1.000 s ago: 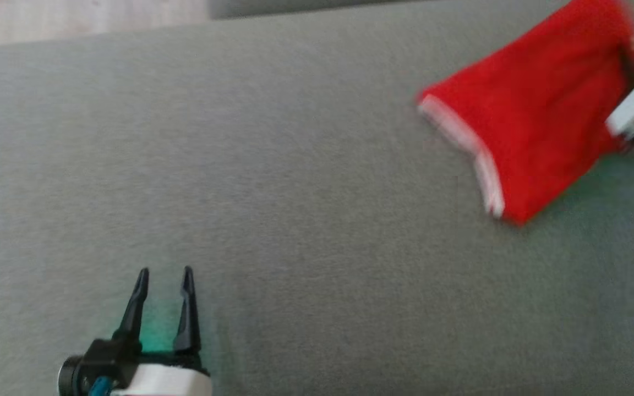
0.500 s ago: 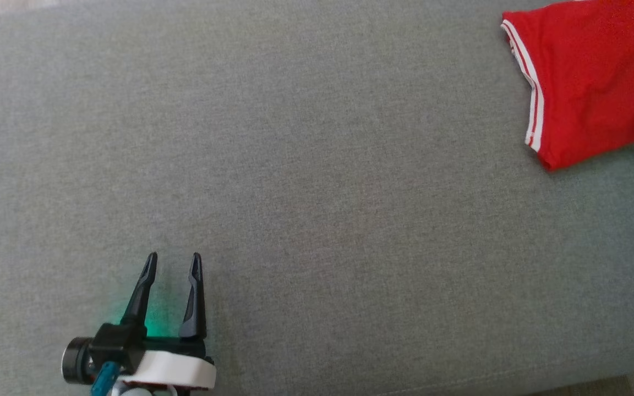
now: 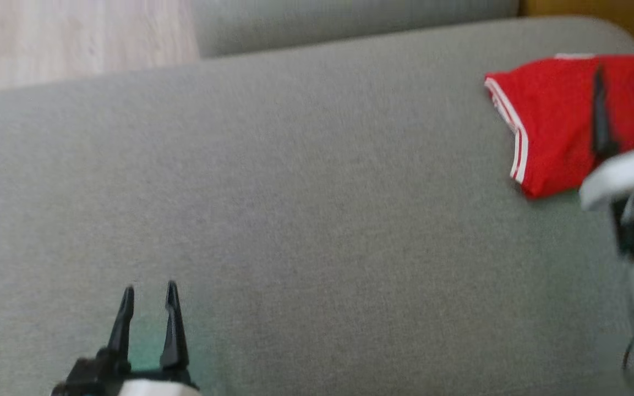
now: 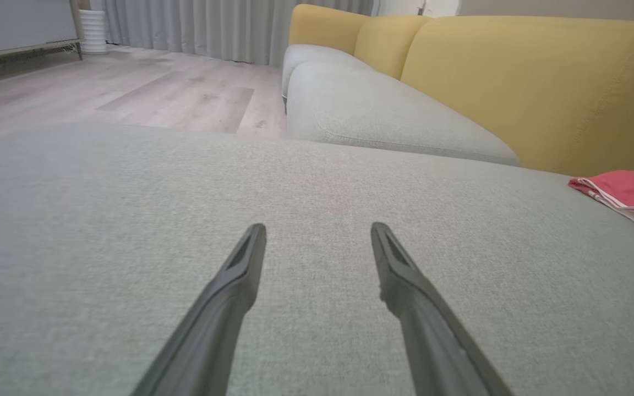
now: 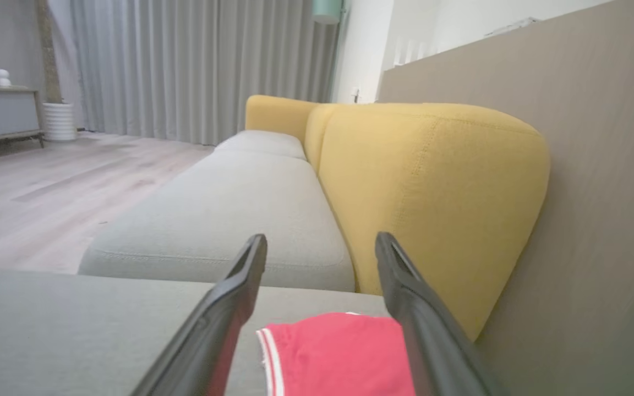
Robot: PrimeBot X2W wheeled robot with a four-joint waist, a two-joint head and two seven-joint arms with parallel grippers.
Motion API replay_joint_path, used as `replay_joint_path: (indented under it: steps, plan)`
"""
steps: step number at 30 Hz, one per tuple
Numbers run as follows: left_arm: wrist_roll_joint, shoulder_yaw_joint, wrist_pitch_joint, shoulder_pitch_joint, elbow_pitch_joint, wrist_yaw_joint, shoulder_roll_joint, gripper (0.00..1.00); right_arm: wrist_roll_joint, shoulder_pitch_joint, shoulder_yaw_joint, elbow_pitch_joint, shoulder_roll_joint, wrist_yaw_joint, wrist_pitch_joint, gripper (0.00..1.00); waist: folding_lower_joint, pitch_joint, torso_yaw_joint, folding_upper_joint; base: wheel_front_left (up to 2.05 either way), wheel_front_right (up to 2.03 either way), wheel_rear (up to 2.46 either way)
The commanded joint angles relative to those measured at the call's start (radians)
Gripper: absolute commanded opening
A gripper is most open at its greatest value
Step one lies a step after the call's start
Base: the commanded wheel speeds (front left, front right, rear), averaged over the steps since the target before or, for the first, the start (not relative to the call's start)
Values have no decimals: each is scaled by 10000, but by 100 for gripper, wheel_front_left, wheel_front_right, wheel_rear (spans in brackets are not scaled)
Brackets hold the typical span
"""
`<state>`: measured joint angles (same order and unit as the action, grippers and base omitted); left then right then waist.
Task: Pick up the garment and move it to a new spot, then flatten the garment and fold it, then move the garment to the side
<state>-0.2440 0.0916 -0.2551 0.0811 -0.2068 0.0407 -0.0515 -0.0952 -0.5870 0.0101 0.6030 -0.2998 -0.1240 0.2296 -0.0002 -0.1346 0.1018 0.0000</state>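
Behind the red garment point(image 5: 339, 352) rises a yellow backrest point(image 5: 427, 209).

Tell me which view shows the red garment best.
Head view: seen from above, the red garment shows most of its outline and white-striped hem. Left wrist view catches one edge; right wrist view crops it at the bottom.

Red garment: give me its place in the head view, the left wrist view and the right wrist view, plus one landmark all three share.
Head view: the red garment lies at the upper right, on the grey cushion.
Left wrist view: the red garment sits at the right edge, about mid-height.
Right wrist view: the red garment is at the bottom centre.
Shared landmark: the grey cushion it lies on, seen in all three.
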Motion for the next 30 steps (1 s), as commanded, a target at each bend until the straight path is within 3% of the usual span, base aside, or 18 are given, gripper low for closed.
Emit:
replay_joint_path:
  steps: [1,6,11,21,22,30]
  plan:
    - [-55,-390,-67,-14,322,-27,9,100,68,203,105,-565,8,-67,112,100,2,576,-211,0,0,0,0]
    - [-151,-518,-67,533,355,-227,10,100,138,2825,-177,-2334,920,-67,71,100,2,1362,-609,0,0,0,0]
    - [-96,-546,-67,923,388,-125,11,100,529,5313,-396,-3569,2003,-67,36,100,2,1637,-928,0,0,0,0]
    - [-168,-711,-67,1047,333,150,12,100,917,6538,-191,-3831,2463,-67,225,100,2,1757,-936,0,0,0,0]
    - [-177,-332,-2,1305,73,131,-4,0,879,6816,-420,-3478,2537,0,98,0,2,1761,-938,0,0,0,0]
    - [-769,-359,172,1182,-352,156,10,0,205,6729,-509,-3037,2546,-1,-120,0,2,1743,-936,0,0,0,0]
